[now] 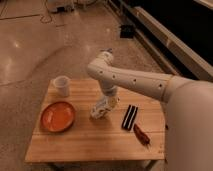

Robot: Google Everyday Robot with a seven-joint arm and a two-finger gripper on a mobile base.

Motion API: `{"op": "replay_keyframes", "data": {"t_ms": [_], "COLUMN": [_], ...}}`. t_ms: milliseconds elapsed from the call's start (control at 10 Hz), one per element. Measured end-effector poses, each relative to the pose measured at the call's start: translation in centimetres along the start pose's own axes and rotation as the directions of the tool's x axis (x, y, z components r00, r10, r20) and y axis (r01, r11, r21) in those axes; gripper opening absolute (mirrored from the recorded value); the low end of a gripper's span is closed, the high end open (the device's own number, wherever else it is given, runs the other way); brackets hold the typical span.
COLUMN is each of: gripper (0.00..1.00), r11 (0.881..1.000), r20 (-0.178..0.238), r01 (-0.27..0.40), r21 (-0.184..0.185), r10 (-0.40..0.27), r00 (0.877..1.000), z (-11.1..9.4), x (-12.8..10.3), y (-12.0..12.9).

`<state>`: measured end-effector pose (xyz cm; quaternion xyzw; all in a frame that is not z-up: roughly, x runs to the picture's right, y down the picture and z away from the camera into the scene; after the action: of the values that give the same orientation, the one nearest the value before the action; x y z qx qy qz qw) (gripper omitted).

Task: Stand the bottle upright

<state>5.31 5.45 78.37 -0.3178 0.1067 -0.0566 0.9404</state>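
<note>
The bottle (99, 109) is a small whitish-cream plastic bottle with a mottled pale label. It sits near the middle of the wooden table (80, 142), leaning, with its top toward the upper right. My gripper (111, 101) comes down from the white arm and is at the bottle's upper end, touching or just over it. The white cup (61, 85) stands upright at the table's back left, apart from the bottle.
An orange plate (57, 115) lies at the table's left. A flat black ribbed bar (130, 117) lies right of the bottle, and a small red-brown object (141, 134) lies near the right front edge. My white arm (150, 85) spans the right side.
</note>
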Motion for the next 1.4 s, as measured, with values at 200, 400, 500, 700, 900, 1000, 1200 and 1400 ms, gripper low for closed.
{"op": "replay_keyframes", "data": {"t_ms": [200,400,500,700,900,1000,1200,1400], "gripper": [0.00,0.00,0.00,0.00,0.00,0.00,0.00,0.00], "r11": [1.000,0.999,0.999,0.997,0.995,0.992,0.988,0.980], "r20": [0.011,0.015,0.017,0.019,0.013,0.009,0.004,-0.007], "r01": [0.023,0.037,0.045,0.064,0.089,0.107,0.132,0.172], "r21": [0.010,0.021,0.025,0.037,0.050,0.060,0.078,0.100], "r10": [-0.023,-0.038,-0.045,-0.065,-0.090,-0.107,-0.133,-0.172], "r00": [1.000,0.999,0.999,0.998,0.996,0.994,0.991,0.985], "z": [-0.5,-1.2,-1.5,-2.2,-2.9,-3.4,-4.4,-5.5], "x": [-0.8,-0.9,-1.1,-1.5,-2.0,-2.3,-2.7,-3.4], "y": [-0.1,-0.1,-0.1,-0.2,-0.2,-0.2,-0.3,-0.2]}}
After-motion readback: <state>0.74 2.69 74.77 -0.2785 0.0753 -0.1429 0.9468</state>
